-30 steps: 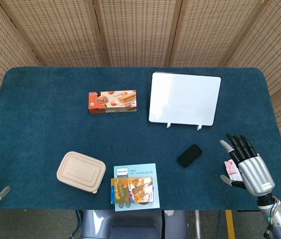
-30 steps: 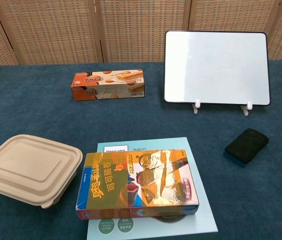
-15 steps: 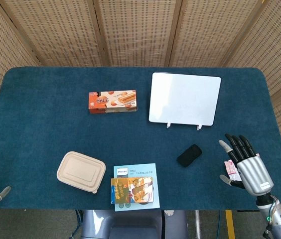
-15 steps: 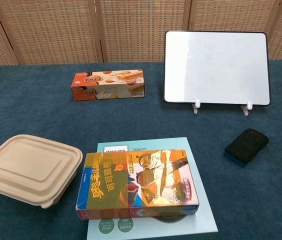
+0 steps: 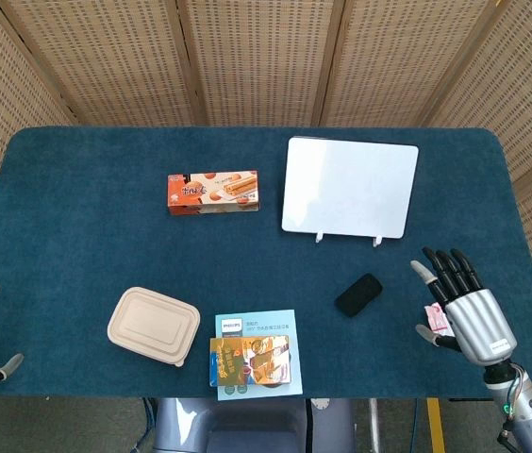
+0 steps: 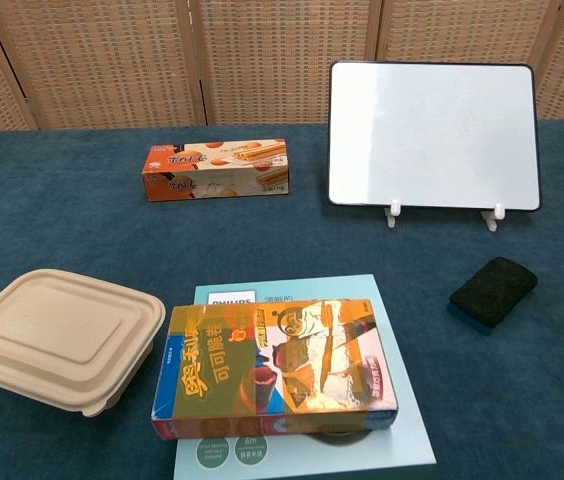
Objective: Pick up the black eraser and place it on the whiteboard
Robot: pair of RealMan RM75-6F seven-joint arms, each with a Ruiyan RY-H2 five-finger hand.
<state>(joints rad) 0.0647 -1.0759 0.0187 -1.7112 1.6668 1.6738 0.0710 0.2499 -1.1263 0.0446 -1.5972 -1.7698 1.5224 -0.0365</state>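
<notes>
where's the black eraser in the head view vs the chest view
Head view: the black eraser lies lower right of centre on the blue table, below the whiteboard and left of the right robot hand, apart from it.
Chest view: the black eraser lies at the right, in front of the whiteboard; no robot hand shows here.
Shared landmark: the whiteboard's two white feet, just behind the eraser in both views.

The black eraser [image 5: 358, 294], a small rounded block with a blue underside, lies flat and askew on the table's blue cloth toward the near right edge, just in front of the whiteboard [image 5: 349, 186], a white, dark-framed panel propped tilted back on two small white feet.
</notes>
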